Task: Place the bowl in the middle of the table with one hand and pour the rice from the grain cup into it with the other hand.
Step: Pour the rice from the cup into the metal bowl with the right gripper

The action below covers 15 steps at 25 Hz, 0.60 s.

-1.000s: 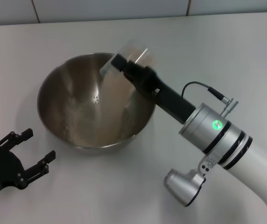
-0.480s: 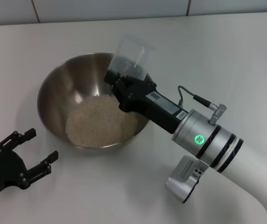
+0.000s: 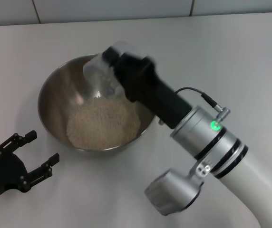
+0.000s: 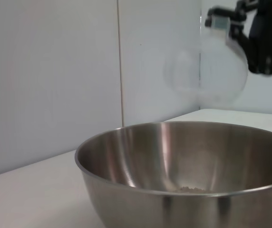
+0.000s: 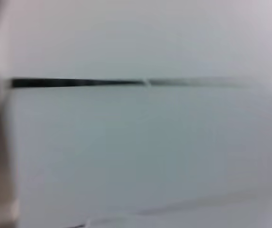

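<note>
The steel bowl (image 3: pixel 51 97) stands on the white table (image 3: pixel 231 57), holding a heap of pale rice (image 3: pixel 102 124). My right gripper (image 3: pixel 111 62) is shut on the clear grain cup (image 3: pixel 95 76), which hangs tipped over the bowl's far side with its mouth pointing down and left. From the left wrist view the bowl (image 4: pixel 174 166) fills the foreground, a little rice (image 4: pixel 190 189) shows over its rim, and the blurred cup (image 4: pixel 207 71) hangs above it in the right gripper (image 4: pixel 250 33). My left gripper (image 3: pixel 41 148) rests open and empty beside the bowl's near left.
The table meets a tiled wall (image 3: pixel 112 9) at the back. Bare tabletop lies to the right of the bowl and behind it. The right wrist view shows only a blurred pale surface with a dark line (image 5: pixel 79 83).
Rice has landed in the bowl as a heap. The cup swung upright half a second ago and is now tipped over the bowl again. The left arm has not moved.
</note>
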{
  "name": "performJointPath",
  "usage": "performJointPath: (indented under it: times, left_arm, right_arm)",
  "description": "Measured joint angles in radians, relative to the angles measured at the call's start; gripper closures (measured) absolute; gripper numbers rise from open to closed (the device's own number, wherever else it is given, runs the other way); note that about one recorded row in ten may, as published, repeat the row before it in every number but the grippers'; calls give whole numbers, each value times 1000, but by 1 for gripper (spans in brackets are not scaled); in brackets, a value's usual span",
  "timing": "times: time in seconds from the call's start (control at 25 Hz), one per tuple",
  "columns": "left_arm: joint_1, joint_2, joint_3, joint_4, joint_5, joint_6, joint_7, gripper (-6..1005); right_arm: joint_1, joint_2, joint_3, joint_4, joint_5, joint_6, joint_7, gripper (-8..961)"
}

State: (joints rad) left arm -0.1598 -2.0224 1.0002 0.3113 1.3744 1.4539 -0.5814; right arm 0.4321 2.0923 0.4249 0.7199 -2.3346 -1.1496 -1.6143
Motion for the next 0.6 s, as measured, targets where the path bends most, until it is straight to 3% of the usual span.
performJointPath:
  times: [0.16,0.2,0.24,0.44,0.6]
  left_arm:
    - [-1,1,0,0,0,0,0,204]
    - [-1,1,0,1,0,0,0,204]
    - [-1,1,0,1,0,0,0,204]
    - [-2,0,0,6,0,0,-6,203]
    - [-3,-1,0,7,0,0,-8,203]
  right_arm:
    - [-18,-3,-6,23,116,-75,451,941]
    - [-41,-4,27,19,122,-93,666,941]
    - [-41,-4,27,19,122,-93,666,941]
    - [-111,-2,147,4,140,-94,1058,941]
    - [-113,-4,167,-76,191,-89,1196,941]
